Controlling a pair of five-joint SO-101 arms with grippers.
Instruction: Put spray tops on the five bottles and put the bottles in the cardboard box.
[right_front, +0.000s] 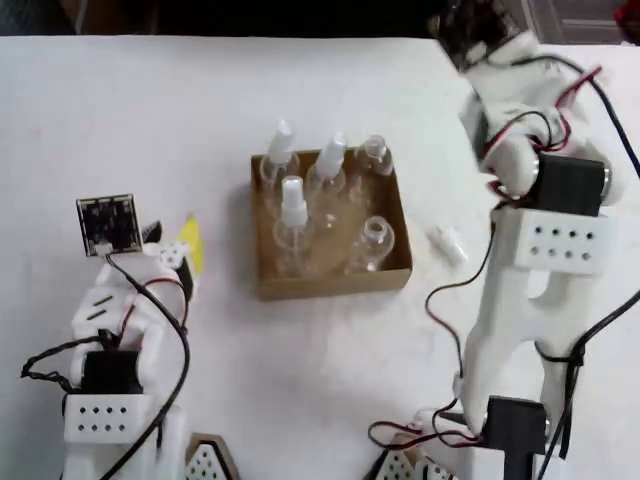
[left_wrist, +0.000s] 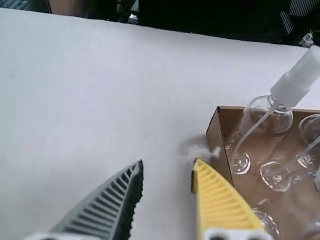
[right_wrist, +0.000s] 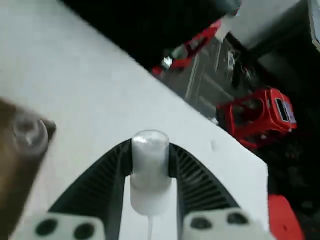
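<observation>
The cardboard box (right_front: 330, 285) sits mid-table with several clear bottles upright in it. Three wear white spray tops (right_front: 293, 197); two are bare-necked, one at the back right (right_front: 375, 152) and one at the front right (right_front: 375, 237). A loose spray top (right_front: 447, 243) lies on the table right of the box. My right gripper (right_wrist: 149, 145) is shut on another white spray top (right_wrist: 149, 175), held in the air beyond the box's far right side. My left gripper (left_wrist: 167, 167) (right_front: 175, 245) stands open and holds nothing, low over the table left of the box wall (left_wrist: 215, 135), near a topped bottle (left_wrist: 265, 115).
The right arm (right_front: 545, 240) rises along the table's right side, its cables hanging near the loose spray top. The white table (right_front: 150, 110) ends at a dark far edge. Red frames and clutter (right_wrist: 260, 115) stand beyond that edge.
</observation>
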